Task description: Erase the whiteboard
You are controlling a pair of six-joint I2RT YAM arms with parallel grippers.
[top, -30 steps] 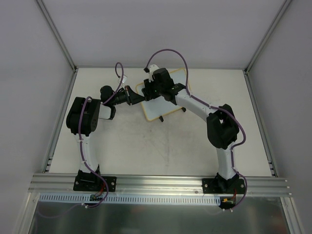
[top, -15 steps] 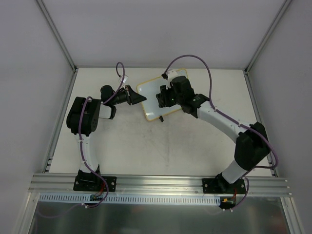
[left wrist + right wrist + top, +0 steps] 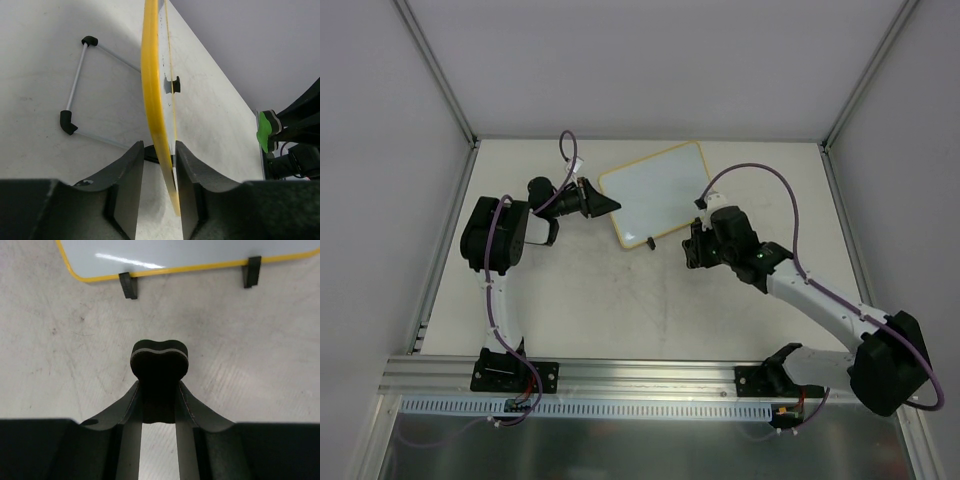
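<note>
Right pincer (image 3: 159, 390) is retreating, pinching a black foam eraser (image 3: 159, 357) — left pincer (image 3: 159, 152) is opening around the rim of the seemingly light, stiff, yellow-edged white whiteboard (image 3: 660, 190).

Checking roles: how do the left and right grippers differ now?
The left gripper is open around the whiteboard's yellow rim; the right gripper clamps a black eraser. The left gripper touches the whiteboard; the right gripper is off it, beside its long edge. Only the right is shut on something.

Left arm (image 3: 496, 300), right arm (image 3: 815, 297): white links, black joints, purple cables.
</note>
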